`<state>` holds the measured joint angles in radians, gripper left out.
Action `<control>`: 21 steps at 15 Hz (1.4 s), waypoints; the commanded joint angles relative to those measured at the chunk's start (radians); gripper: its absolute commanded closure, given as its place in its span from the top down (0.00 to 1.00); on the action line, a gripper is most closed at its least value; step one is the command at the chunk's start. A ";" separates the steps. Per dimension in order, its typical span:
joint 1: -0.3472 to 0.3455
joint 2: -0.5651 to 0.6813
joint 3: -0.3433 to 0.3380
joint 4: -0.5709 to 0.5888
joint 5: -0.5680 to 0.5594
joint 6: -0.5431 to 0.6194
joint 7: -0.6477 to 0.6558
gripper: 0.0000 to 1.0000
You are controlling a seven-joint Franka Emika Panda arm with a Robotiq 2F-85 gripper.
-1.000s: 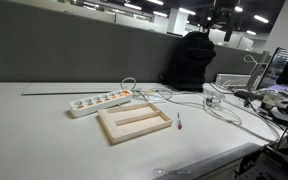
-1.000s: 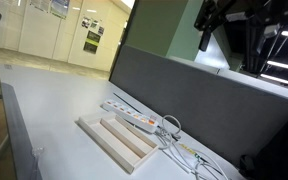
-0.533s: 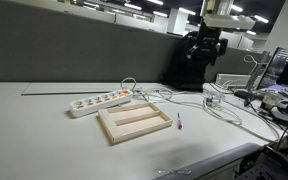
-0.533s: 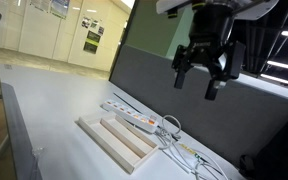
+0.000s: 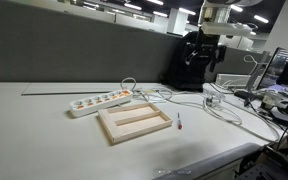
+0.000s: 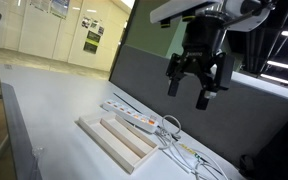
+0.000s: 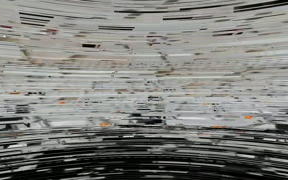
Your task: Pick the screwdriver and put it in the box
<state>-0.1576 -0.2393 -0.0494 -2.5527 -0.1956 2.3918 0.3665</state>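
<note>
The arm [image 6: 189, 10] hung up high, gripper [image 6: 188, 91] aimed straight down, fingers [image 6: 203, 97] spread wide apart.

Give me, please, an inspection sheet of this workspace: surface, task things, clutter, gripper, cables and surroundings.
Surface: white table; no spill or damage seen.
Job's things: screwdriver lies on the table beside the wooden tray, outside it; the tray looks empty.
Clutter: white power strip lies behind the tray.
Gripper: gripper hangs high above the table, jaws open, holding nothing.
Cables: white cables loop from the power strip's end and run past the screwdriver.
Surroundings: grey partition behind the table; office ceiling lights beyond.
Wrist view: only noise, nothing seen.
</note>
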 commanded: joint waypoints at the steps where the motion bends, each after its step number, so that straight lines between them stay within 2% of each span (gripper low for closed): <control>1: -0.007 0.038 -0.001 -0.001 0.012 0.034 0.013 1.00; 4: -0.007 0.099 -0.018 -0.015 0.061 0.099 0.017 1.00; 12: 0.010 0.308 -0.056 -0.031 0.223 0.360 -0.003 1.00; 17: 0.031 0.418 -0.047 0.000 0.344 0.372 -0.018 1.00; 21: 0.047 0.468 -0.054 0.021 0.378 0.361 -0.012 1.00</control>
<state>-0.1252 0.1936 -0.0923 -2.5672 0.1523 2.7695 0.3518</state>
